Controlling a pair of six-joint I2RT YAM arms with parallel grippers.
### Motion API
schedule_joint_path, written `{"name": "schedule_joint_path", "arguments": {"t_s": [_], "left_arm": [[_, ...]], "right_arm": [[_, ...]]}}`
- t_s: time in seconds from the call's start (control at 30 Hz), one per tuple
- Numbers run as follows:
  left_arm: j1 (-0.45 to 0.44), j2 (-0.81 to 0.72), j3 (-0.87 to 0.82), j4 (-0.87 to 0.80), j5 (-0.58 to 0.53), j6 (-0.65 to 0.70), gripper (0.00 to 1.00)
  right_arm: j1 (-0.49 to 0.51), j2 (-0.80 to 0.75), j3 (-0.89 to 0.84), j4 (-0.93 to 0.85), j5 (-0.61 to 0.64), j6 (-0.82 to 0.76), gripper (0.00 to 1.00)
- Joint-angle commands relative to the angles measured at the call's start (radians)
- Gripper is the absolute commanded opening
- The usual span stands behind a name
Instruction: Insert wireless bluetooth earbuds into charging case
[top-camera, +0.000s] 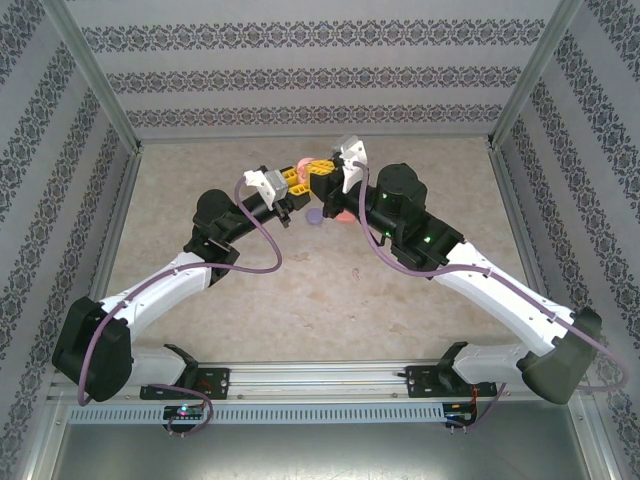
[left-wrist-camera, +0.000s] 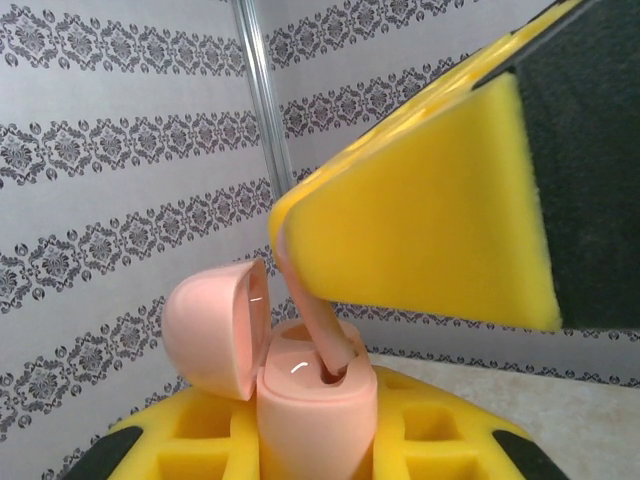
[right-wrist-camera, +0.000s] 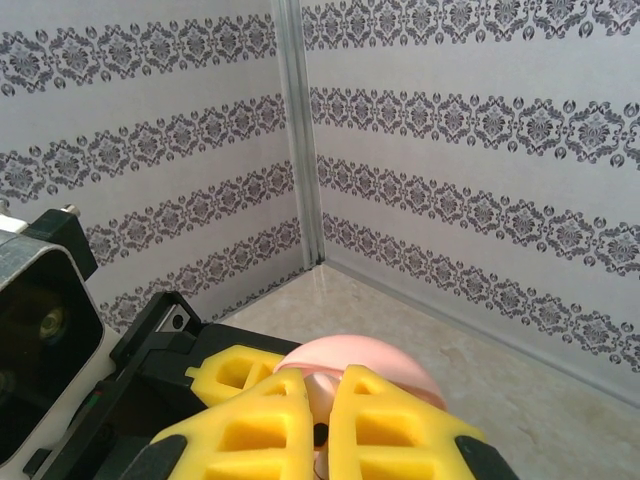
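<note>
My left pincer (left-wrist-camera: 315, 420) clamps the open pink plastic charging case (left-wrist-camera: 300, 390). My right pincer (right-wrist-camera: 320, 385) pinches the tiny pink stemmed earbud (left-wrist-camera: 320, 330), its stem entering that case. It seems light, slick and rigid, so I would grip the head gently.

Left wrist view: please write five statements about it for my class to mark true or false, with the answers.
1. The pink case has its lid open. True.
2. The case lies flat on the table. False: it stands upright, gripped between the left arm's yellow jaws.
3. A pink earbud reaches down to a socket in the case. True.
4. The earbud hangs free, with nothing holding it. False: the right arm's yellow jaws pinch its upper end.
5. The walls are plain white. False: they carry rows of dark ornament.
</note>
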Motion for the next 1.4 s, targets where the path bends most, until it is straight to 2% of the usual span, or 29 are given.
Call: {"name": "schedule_joint_path", "arguments": {"t_s": [0.0,0.4,0.73,1.0,1.37], "left_arm": [[-0.005,-0.019,0.046,0.106,-0.044,-0.024,0.0],[-0.006,-0.011,0.042,0.09,-0.084,-0.03,0.0],[-0.009,0.015,0.021,0.103,-0.091,-0.044,0.0],[-0.011,0.025,0.015,0.107,-0.087,-0.044,0.0],[-0.012,0.044,0.0,0.124,-0.093,-0.055,0.0]], "right_arm": [[0.021,0.026,-0.051,-0.091,0.054,-0.023,0.05],[0.05,0.034,-0.041,-0.135,0.174,0.028,0.07],[0.091,0.093,0.067,-0.222,0.3,0.134,0.3],[0.093,0.101,0.123,-0.25,0.298,0.183,0.38],[0.094,0.116,0.214,-0.314,0.285,0.265,0.57]]}}
